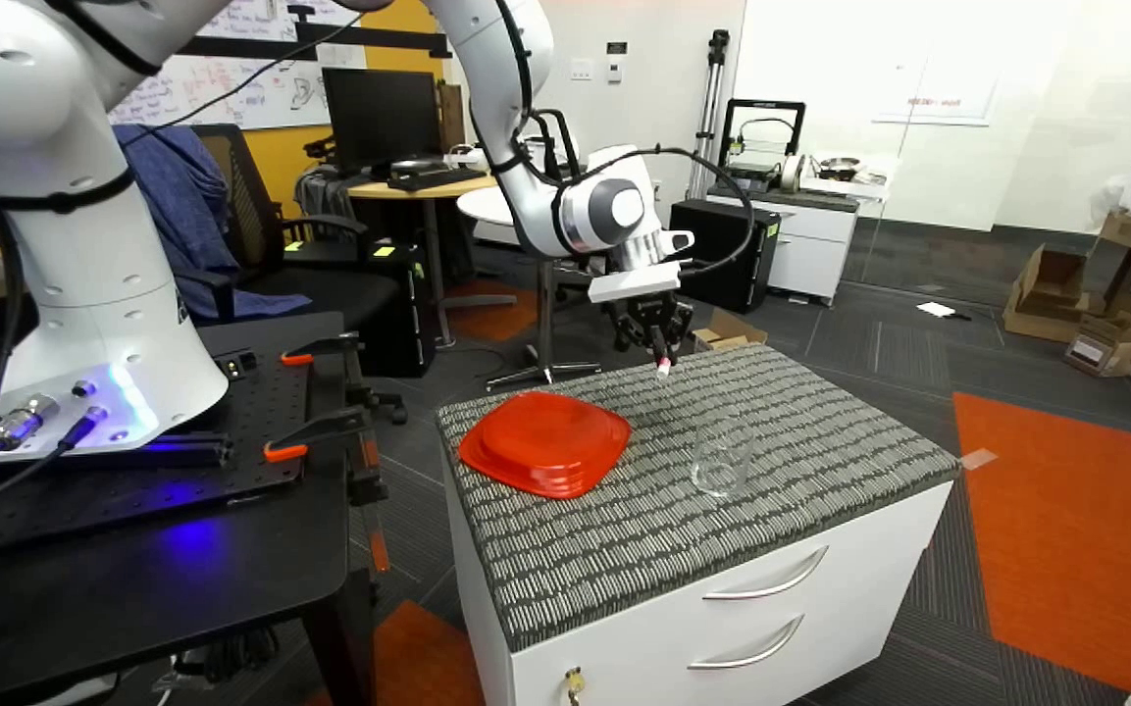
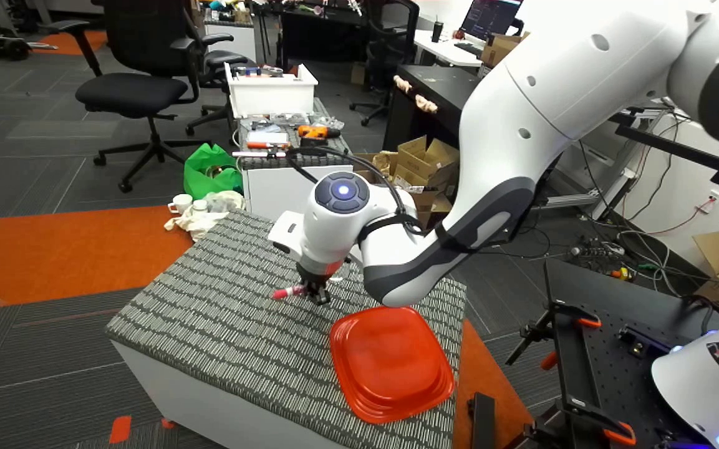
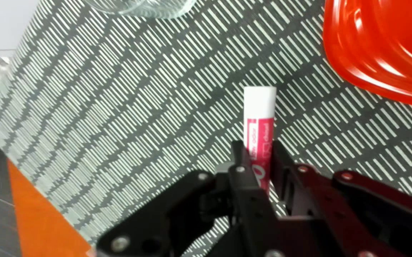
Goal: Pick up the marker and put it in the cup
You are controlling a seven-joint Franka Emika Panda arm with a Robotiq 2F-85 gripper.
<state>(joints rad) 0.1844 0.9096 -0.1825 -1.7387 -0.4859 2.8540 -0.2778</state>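
Clasping the pink-and-white marker [image 3: 259,110], pincer [image 3: 257,147] tight against both its sides, well away from the see-through cup [image 1: 721,461]

The pinkish-red and white marker [image 3: 260,130] is held, its white end toward twelve o'clock in the wrist view. In an exterior view, the clear cup [image 1: 721,459] stands at five o'clock from it.

The black pincer [image 1: 661,354] points down over the patterned grey tabletop [image 1: 585,559], a pink-and-white end of the marker [image 1: 663,369] poking out below it. The clear cup [image 1: 721,461] sits nearer the white drawer fronts [image 1: 663,637] than the pincer does, apart from the red bowl [image 1: 545,441], which lies on the side toward the robot base [image 1: 114,338].
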